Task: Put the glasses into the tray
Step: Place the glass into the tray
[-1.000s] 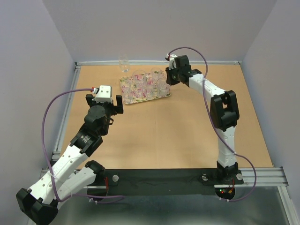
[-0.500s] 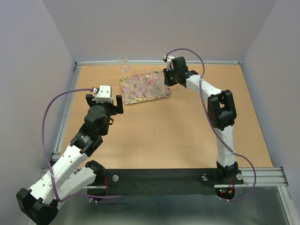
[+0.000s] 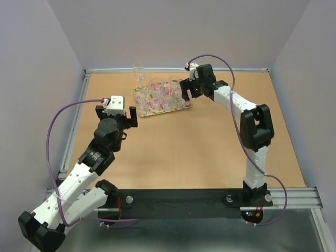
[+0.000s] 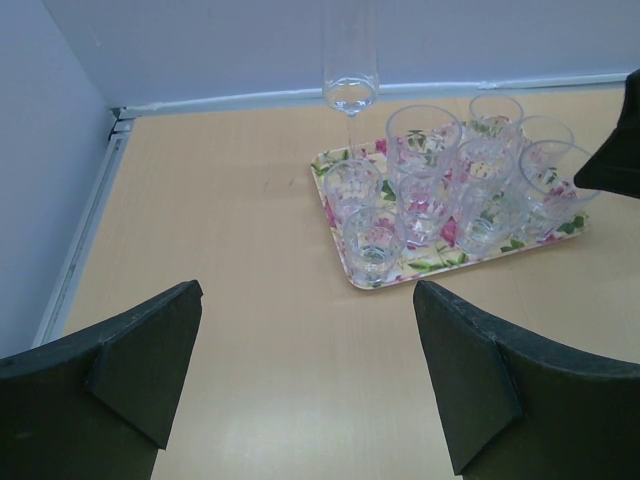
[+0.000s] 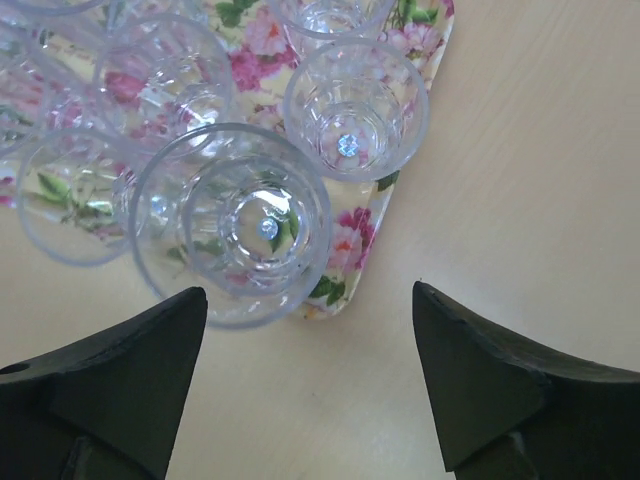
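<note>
Hovering over glasses (image 5: 240,225) on the tray (image 5: 352,236) — right gripper (image 5: 305,300), jaws apart.

Clear colourless glass tumblers (image 4: 424,140); cream rounded-corner rectangular tray (image 5: 350,235), pink-flower and green-leaf print; tan wood-grain tabletop (image 3: 184,152).

A light wooden tabletop (image 3: 178,152) has a black strip (image 3: 178,202) along its near edge and a metal rail (image 3: 74,131) along its left edge.
</note>
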Robot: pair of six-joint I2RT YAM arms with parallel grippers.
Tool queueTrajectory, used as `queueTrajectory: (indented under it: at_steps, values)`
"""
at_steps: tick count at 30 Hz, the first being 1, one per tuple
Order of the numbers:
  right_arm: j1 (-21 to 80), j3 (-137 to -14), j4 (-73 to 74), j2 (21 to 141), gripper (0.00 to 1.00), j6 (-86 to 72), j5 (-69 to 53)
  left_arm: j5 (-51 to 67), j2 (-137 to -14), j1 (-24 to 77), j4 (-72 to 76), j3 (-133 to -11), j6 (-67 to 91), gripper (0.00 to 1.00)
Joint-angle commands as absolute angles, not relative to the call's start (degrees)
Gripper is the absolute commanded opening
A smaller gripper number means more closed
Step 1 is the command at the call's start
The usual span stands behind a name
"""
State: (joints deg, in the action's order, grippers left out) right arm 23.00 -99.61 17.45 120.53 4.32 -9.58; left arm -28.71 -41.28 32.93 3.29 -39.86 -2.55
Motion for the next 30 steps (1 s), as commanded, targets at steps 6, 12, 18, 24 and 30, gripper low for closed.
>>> queueTrajectory:
  at_steps: [6, 12, 18, 24, 30]
  values:
    - [23.5, -84.9, 14.5, 100.0, 0.95, 20.3, -12.7, -29.5, -40.4, 32.7, 6.2, -39.3, -2.8, 0.99]
    - [22.3, -77.0, 14.4, 92.7, 0.97, 22.7, -10.0, -29.8, -40.8, 32.7, 6.2, -39.3, -2.9, 0.99]
    - [16.5, -70.9, 13.7, 85.0, 0.98, 21.2, -10.9, -30.1, -40.9, 32.7, 6.2, -39.2, -3.0, 0.99]
    - [7.0, -65.3, 11.3, 77.9, 1.0, 16.9, -13.7, -30.2, -41.7, 32.5, 6.2, -39.3, -3.1, 0.99]
    - [2.6, -56.7, 6.5, 72.0, 1.0, 12.2, -9.3, -30.0, -42.2, 32.6, 6.2, -39.2, -3.1, 0.99]
